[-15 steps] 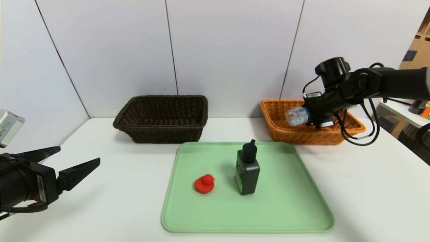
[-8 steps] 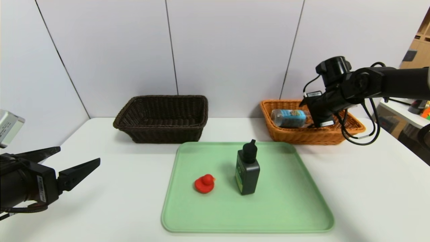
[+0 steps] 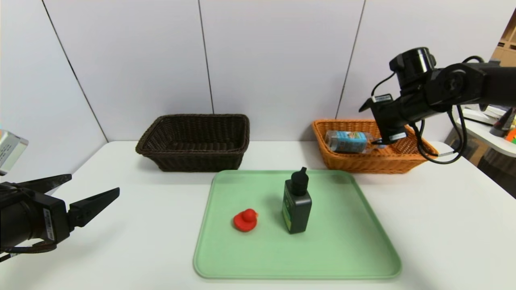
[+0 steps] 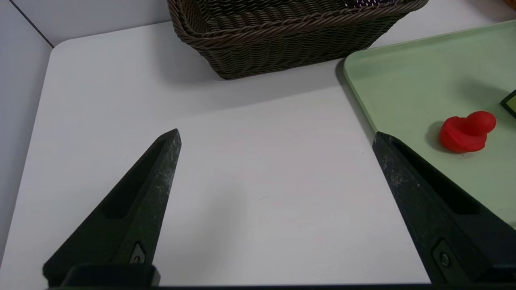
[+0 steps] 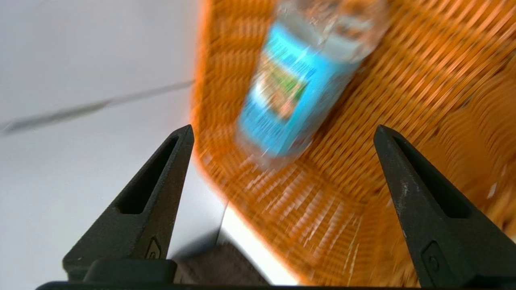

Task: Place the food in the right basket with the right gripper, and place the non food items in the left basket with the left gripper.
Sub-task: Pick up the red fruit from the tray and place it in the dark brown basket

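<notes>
A clear bottle with a blue label (image 3: 348,141) (image 5: 298,92) lies on its side in the orange right basket (image 3: 363,164) (image 5: 403,121). My right gripper (image 3: 373,125) (image 5: 283,127) hangs open just above it, holding nothing. On the green tray (image 3: 342,249) sit a red toy duck (image 3: 245,220) (image 4: 467,131) and an upright black bottle (image 3: 297,203). The dark brown left basket (image 3: 193,141) (image 4: 282,48) stands at the back. My left gripper (image 3: 95,183) (image 4: 276,133) is open over the bare table, left of the tray.
The white table (image 3: 443,225) ends at a grey panel wall behind both baskets. The tray (image 4: 403,80) lies between the two arms. A shelf with clutter (image 3: 496,133) stands off the table's right side.
My right gripper opened and let go of the blue-label bottle, which dropped into the orange basket. It then rose clear. The left arm has stayed still.
</notes>
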Motion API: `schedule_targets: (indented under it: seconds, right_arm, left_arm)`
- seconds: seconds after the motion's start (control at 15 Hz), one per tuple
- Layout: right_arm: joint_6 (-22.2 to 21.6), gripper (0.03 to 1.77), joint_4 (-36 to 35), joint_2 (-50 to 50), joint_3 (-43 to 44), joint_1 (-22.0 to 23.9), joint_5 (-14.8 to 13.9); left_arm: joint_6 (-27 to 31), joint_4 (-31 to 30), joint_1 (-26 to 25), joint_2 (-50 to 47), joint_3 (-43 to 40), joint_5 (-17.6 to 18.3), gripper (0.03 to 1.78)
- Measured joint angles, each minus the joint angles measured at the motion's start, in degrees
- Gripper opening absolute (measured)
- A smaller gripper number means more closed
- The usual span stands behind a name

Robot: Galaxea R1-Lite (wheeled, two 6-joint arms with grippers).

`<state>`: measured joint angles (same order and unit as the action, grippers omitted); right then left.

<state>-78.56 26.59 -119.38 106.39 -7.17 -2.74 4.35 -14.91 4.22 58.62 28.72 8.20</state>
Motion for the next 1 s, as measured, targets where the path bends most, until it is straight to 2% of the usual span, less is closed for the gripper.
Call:
schedule_targets:
  seconds: [0.27, 0.4, 0.8, 1.0]
  right_arm:
    - [7.14, 1.61, 4.61, 7.91, 2.73, -4.43, -1.19]
    - [13.02, 1.64, 6.13, 12.43, 2.99, -6.63, -2.32]
    - [35.54, 1.67, 6.95, 26.28, -5.01, -15.57, -8.0]
    - [47.88, 1.69, 6.86, 33.26, -11.93, -18.74, -8.45]
  left_arm:
    - [0.02, 0.04, 0.02, -0.26, 0.41, -0.05, 1.69]
    - [0.07, 0.13, 0.02, -0.72, 0.49, -0.07, 1.69]
    - [0.22, 5.0, 0.1, -4.27, 0.49, 0.0, 1.69]
    - [0.46, 8.24, 0.1, -6.97, 1.1, 0.06, 1.69]
